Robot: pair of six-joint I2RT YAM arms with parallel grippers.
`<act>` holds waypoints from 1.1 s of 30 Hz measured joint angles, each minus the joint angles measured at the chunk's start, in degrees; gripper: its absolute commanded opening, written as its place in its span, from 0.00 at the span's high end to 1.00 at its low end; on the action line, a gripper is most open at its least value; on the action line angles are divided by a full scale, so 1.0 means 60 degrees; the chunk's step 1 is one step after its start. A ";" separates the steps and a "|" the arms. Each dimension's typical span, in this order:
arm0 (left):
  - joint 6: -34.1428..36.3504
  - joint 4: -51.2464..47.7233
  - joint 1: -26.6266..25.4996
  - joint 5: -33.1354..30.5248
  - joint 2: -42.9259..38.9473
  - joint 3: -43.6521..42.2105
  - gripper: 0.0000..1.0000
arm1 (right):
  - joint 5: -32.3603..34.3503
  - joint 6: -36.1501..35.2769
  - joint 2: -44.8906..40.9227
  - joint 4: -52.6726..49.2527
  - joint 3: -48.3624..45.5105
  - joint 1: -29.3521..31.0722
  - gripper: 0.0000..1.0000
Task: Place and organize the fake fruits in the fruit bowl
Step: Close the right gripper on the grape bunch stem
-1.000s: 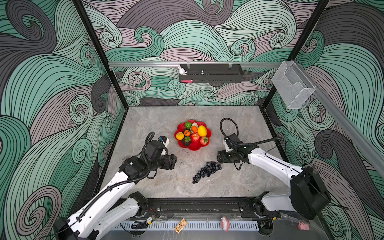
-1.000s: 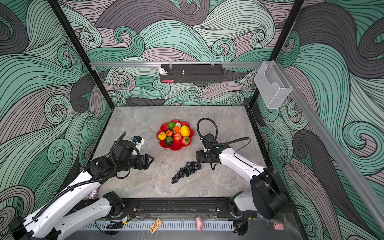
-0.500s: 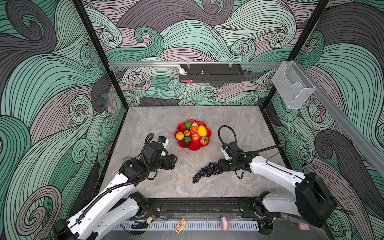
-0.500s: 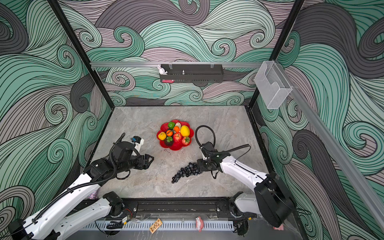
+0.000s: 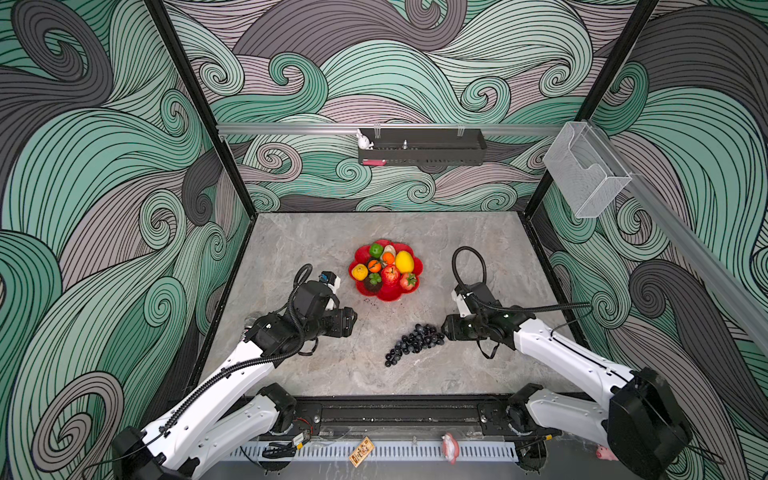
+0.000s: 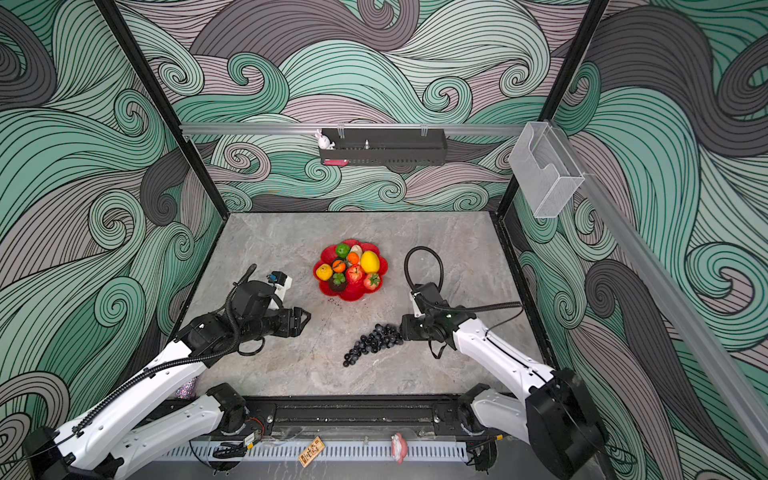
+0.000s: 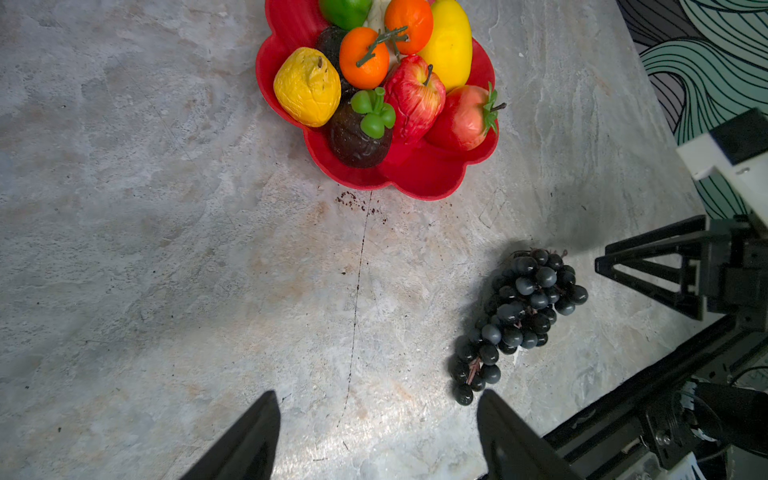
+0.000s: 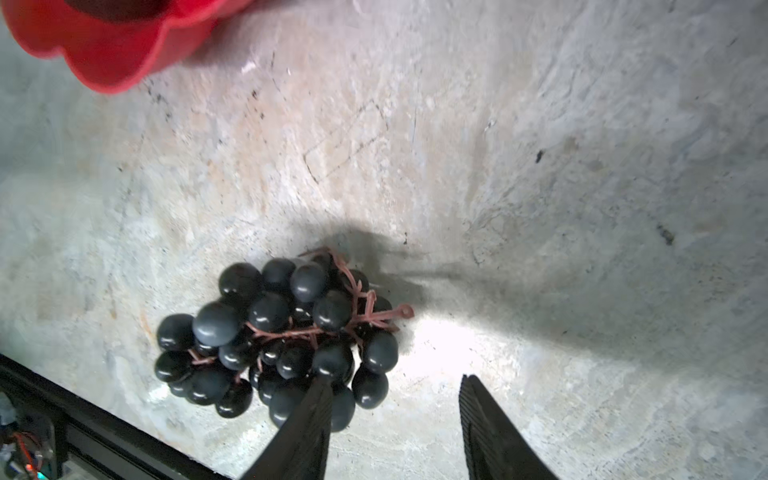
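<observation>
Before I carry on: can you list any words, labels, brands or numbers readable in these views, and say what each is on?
No text is readable in any view.
Gold tag at the front edge of the rig: printed marks, too small to read.
Pink strip under the black shelf: too small to tell whether it carries writing.
Fruit bowl and grape bunch: no lettering visible.
</observation>
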 measured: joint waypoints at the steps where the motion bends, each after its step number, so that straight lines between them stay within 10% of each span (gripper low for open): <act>1: 0.0000 0.0004 0.0000 0.0004 -0.0007 0.0000 0.23 | -0.0182 0.0022 0.0076 0.0124 0.0084 -0.0160 0.52; 33: 0.0004 -0.0040 -0.0007 -0.0004 -0.0251 -0.0007 0.23 | -0.2725 0.1042 0.1927 0.2925 -0.0965 -0.1311 0.74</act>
